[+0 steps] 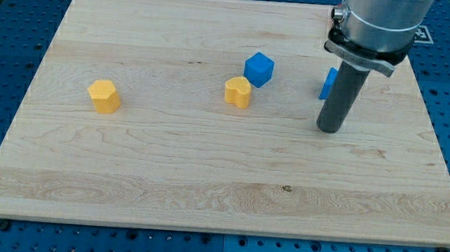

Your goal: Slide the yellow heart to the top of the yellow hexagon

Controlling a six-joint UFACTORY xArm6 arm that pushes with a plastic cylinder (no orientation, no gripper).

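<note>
The yellow heart [238,91] lies near the middle of the wooden board [165,185]. The yellow hexagon [104,96] lies far to the view's left of it. My tip [329,129] rests on the board well to the view's right of the heart and slightly lower in the view. It touches no block that I can see.
A blue cube [258,69] sits just up and right of the yellow heart, close to it. Another blue block [328,84] is partly hidden behind my rod. A blue perforated table [26,17] surrounds the board.
</note>
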